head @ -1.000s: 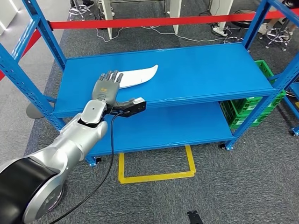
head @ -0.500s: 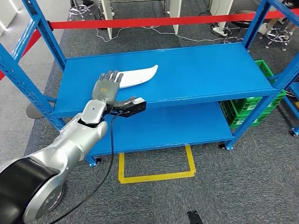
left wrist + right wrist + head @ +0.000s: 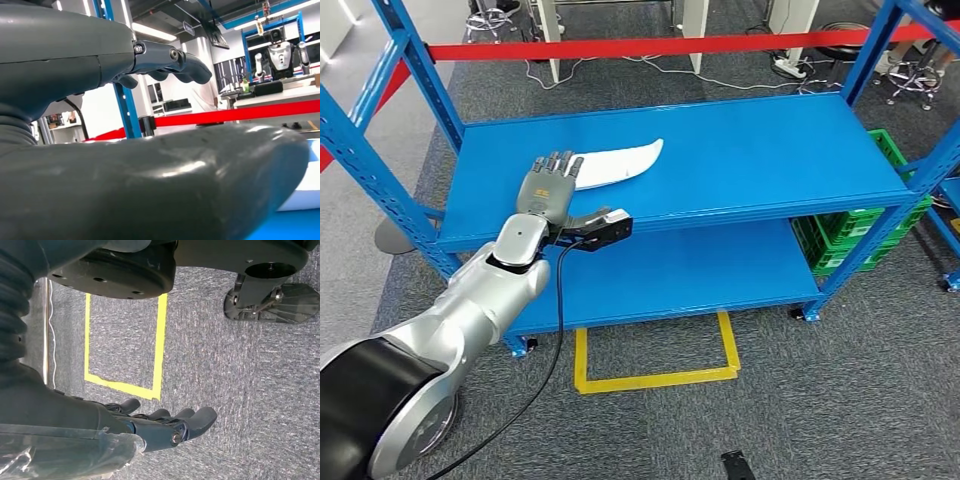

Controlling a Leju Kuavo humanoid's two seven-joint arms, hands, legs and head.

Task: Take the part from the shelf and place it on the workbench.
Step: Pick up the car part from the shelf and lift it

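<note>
A white, curved, blade-shaped part lies flat on the top level of the blue shelf. My left hand reaches over the shelf's front edge with its fingers stretched out flat, their tips on or just above the part's near left end. It grips nothing. In the left wrist view the fingers are extended above the thick thumb, and a strip of the white part lies beyond the thumb. My right hand hangs over the grey carpet with fingers loosely extended, holding nothing.
The lower shelf level is bare. A green crate stands behind the shelf's right end. Red barrier tape runs along the back. A yellow square marks the carpet in front. A black cable hangs from my left wrist.
The shelf and the part have shifted slightly to the right in the picture, as from a small camera move. My left hand keeps its pose.
</note>
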